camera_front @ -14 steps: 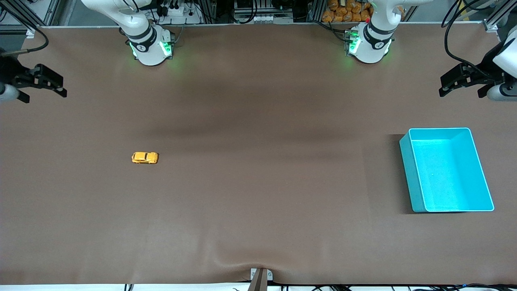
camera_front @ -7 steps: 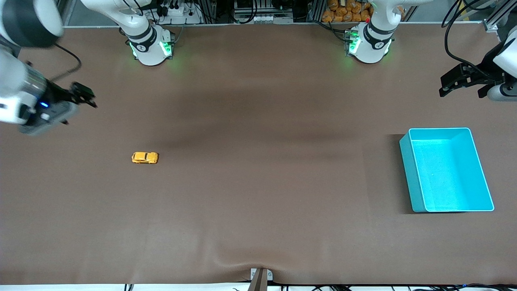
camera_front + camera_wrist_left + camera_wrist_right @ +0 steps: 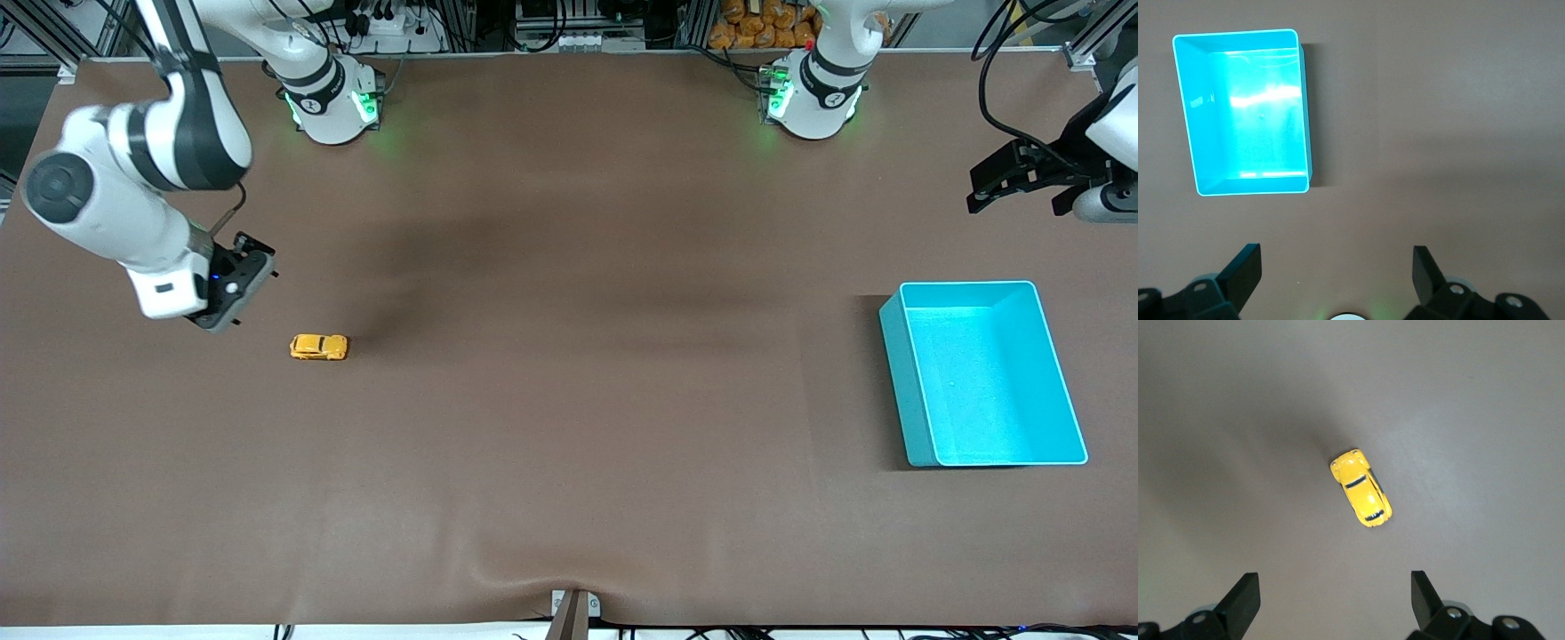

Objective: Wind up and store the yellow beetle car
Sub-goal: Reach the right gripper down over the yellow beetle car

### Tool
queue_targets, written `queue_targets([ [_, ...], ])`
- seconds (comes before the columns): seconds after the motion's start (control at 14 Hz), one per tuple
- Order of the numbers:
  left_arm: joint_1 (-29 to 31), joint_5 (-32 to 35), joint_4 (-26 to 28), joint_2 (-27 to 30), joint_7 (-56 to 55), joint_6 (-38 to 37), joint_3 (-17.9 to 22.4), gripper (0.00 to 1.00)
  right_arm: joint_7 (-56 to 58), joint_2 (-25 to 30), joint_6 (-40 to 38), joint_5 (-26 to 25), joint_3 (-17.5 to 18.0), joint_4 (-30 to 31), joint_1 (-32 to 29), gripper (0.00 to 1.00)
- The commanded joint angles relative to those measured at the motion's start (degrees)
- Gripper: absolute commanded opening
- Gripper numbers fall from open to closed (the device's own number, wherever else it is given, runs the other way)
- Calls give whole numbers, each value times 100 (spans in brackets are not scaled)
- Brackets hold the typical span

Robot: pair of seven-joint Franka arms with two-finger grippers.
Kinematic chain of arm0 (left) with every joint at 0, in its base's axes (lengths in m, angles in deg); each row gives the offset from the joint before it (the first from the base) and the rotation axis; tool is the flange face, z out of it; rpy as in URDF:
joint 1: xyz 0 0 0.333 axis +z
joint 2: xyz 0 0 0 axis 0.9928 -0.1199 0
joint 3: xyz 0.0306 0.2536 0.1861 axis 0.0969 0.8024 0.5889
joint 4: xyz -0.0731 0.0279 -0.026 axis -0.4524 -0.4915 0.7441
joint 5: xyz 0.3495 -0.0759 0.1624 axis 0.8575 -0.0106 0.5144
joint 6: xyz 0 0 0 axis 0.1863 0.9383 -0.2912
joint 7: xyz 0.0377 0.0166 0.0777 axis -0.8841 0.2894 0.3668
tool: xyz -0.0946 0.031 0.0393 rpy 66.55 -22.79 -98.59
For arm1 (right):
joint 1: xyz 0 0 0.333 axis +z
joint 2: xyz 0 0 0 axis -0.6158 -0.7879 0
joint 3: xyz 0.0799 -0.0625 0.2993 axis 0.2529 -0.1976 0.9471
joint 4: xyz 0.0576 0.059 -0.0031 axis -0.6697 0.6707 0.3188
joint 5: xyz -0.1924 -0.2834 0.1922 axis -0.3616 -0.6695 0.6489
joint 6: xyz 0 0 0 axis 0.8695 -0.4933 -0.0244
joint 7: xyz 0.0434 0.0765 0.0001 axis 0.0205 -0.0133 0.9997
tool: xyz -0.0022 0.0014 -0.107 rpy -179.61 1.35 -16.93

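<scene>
Right gripper (image 3: 233, 293): has swung in from the right arm's end of the worktop over the last second and now hangs above the brown worktop (image 3: 569, 498), just short of the car (image 3: 318, 347). Fingers (image 3: 1241, 600) spread wide, nothing between them. The wrist view shows the car (image 3: 1360, 487) ahead of the open fingers, not yet straddled.

Judgement: approach and descent under way; grasp not begun, winding and storing both outstanding.

Left gripper (image 3: 1022, 182): unchanged, waiting over the worktop's edge at the left arm's end, fingers (image 3: 1245, 270) apart, empty.

Car sits on its wheels toward the right arm's end, well apart from the bin (image 3: 1071, 418) near the left arm's end.

Count: one car, one bin (empty), two grippers.
</scene>
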Motion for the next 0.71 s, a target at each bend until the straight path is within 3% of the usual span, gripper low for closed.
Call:
queue_targets([
  [0.0, -2, 142, -35, -5, -71, 33, -20, 100, 1223, -594, 579, -57, -8, -7, -7, 100],
  [0.14, -2, 142, -35, -13, -71, 33, -20, 100, 1710, -893, 870, -57, -8, -7, -16, 98],
  [0.43, -2, 142, -35, -57, -71, 33, -19, 100, 2105, -1385, 1239, -83, -8, 2, -7, 79],
  [0.64, -2, 142, -44, -66, -71, 42, -11, 100, 2362, -1641, 1688, -92, -16, -7, 37, 77],
])
